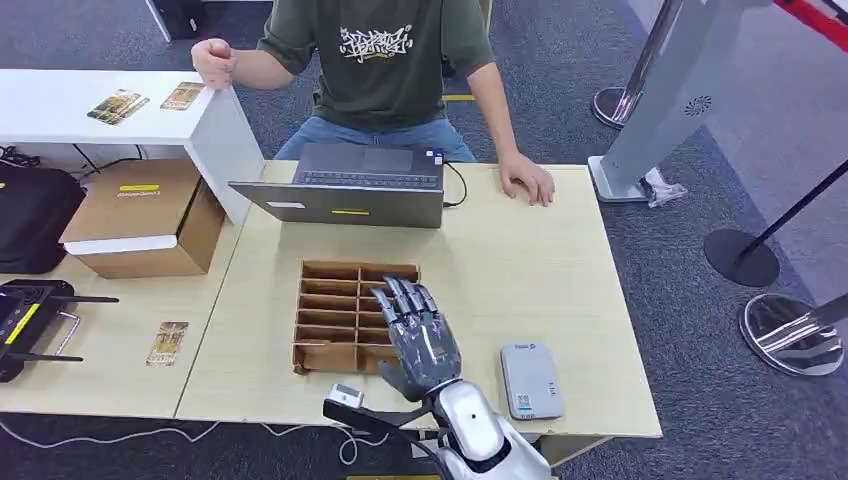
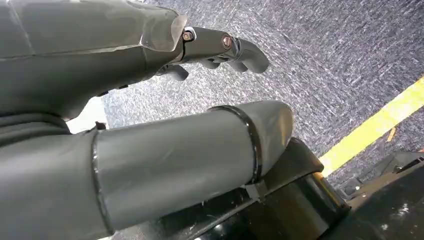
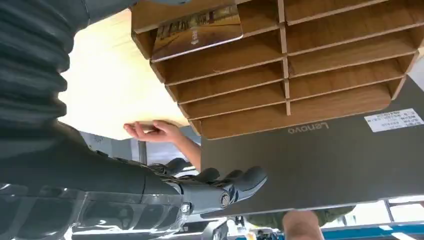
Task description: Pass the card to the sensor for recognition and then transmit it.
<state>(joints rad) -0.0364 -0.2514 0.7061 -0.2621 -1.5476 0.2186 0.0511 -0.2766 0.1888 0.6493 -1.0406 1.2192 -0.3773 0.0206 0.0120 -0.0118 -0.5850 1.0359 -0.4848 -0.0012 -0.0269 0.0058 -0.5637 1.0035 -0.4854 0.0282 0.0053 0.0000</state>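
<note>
Right hand (image 1: 418,335) empty, fingers spread over slotted tray (image 1: 330,300), card (image 3: 196,31) in end slot.

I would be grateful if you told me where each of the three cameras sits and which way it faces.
Head view: high on the body, looking forward and down at the table, wooden rack, laptop and seated person; the right hand hovers over the rack.
Left wrist view: behind the hanging left hand, facing grey carpet with a yellow stripe.
Right wrist view: behind the right hand, facing the rack with a card in one slot.
Shared: head and right wrist views both show rack, laptop and person.
</note>
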